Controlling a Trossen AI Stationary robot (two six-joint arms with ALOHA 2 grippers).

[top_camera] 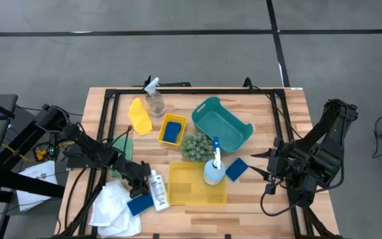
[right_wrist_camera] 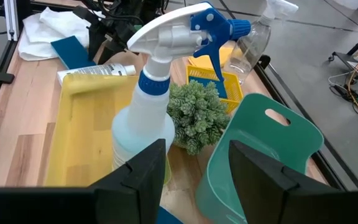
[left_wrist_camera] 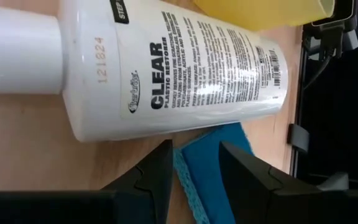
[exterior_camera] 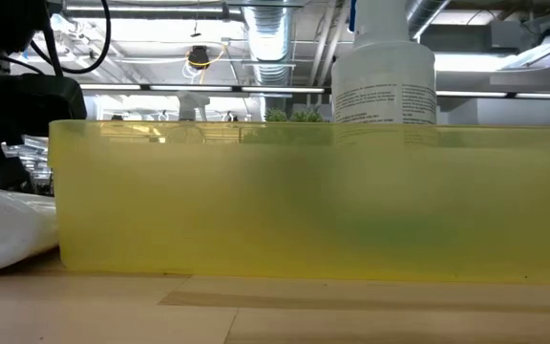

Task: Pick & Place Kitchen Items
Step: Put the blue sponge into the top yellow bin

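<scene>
**Left arm low at the small white bottle — most items still loose**

Landmark: the large yellow bin (top_camera: 197, 184), shallow, at the table's near middle, a spray bottle inside it.

- Left gripper (top_camera: 140, 184) sits low just left of the bin, beside the small white bottle (top_camera: 157, 190), which lies on its side against the bin's left wall. Its fingers (left_wrist_camera: 156, 177) are spread, gripping nothing; a blue sponge (top_camera: 139, 204) lies under and between them in the wrist view.
- White cloths (top_camera: 115, 206) are heaped further left of the bin.
- Blue-and-white spray bottle (top_camera: 214, 168) stands in the bin's right far corner; another blue sponge (top_camera: 236, 168) just right of it.
- Behind the bin: green bumpy ball (top_camera: 195, 146), teal basket (top_camera: 221, 123), small yellow bin (top_camera: 172, 129) holding a blue sponge, a yellow piece (top_camera: 138, 115), clear spray bottle (top_camera: 154, 99).
- Right gripper (top_camera: 268, 164) waits well right of the bin, fingers parted, unloaded.

Judgement — early going: one sponge and the blue-and-white spray bottle are binned, nearly everything else is left to place. The bottle or the sponge looks the next pick.
</scene>
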